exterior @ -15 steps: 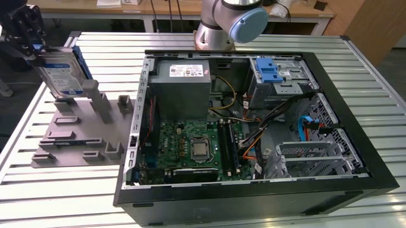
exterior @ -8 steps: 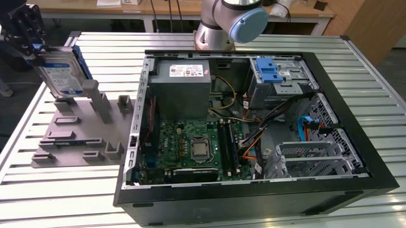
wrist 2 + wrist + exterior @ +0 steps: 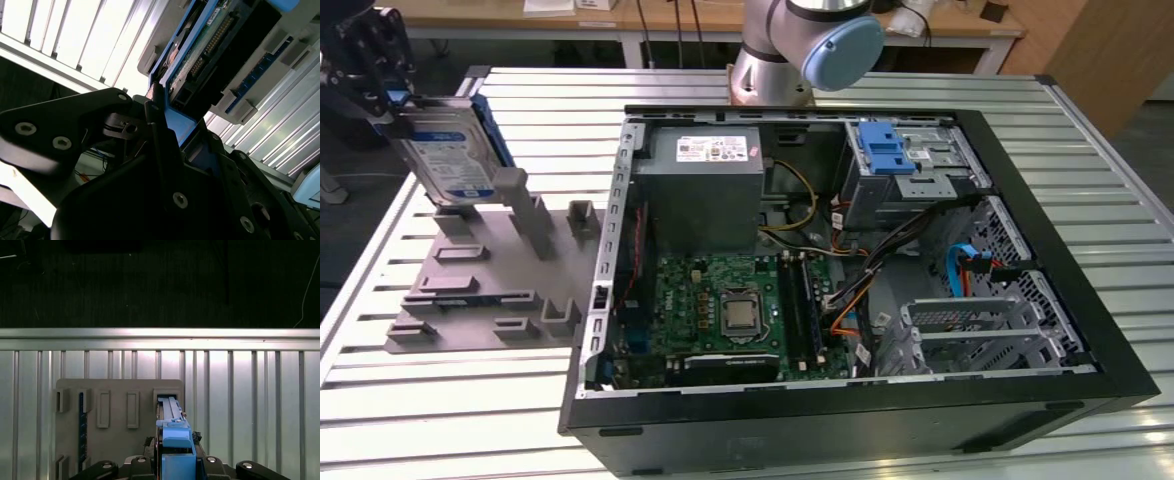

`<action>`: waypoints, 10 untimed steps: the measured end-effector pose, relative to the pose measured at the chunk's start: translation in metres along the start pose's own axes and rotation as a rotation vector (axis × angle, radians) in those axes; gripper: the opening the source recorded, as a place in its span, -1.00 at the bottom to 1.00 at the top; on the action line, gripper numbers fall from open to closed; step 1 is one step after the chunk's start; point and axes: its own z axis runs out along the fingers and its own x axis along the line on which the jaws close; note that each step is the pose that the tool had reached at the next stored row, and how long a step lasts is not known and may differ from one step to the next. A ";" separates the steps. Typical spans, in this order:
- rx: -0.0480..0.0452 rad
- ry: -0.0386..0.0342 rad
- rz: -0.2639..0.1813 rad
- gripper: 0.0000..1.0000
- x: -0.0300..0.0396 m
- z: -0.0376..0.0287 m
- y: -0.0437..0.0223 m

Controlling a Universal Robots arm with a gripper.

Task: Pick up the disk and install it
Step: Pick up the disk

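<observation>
Claw (image 3: 396,98) pinching one disk (image 3: 447,155) upright at one grey rack (image 3: 467,290), beside one open computer case (image 3: 854,430).

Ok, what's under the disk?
The grey slotted holder, its open slot directly below in the first wrist view. The disk, held by the gripper, hides part of that slot.

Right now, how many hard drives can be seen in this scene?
1: the disk stands upright in the gripper at the grey holder, on the exterior view's left. The drive cage may hide others.
</observation>
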 end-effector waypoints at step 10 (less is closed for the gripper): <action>0.0000 0.0000 0.000 -0.27 0.0000 -0.0018 0.0000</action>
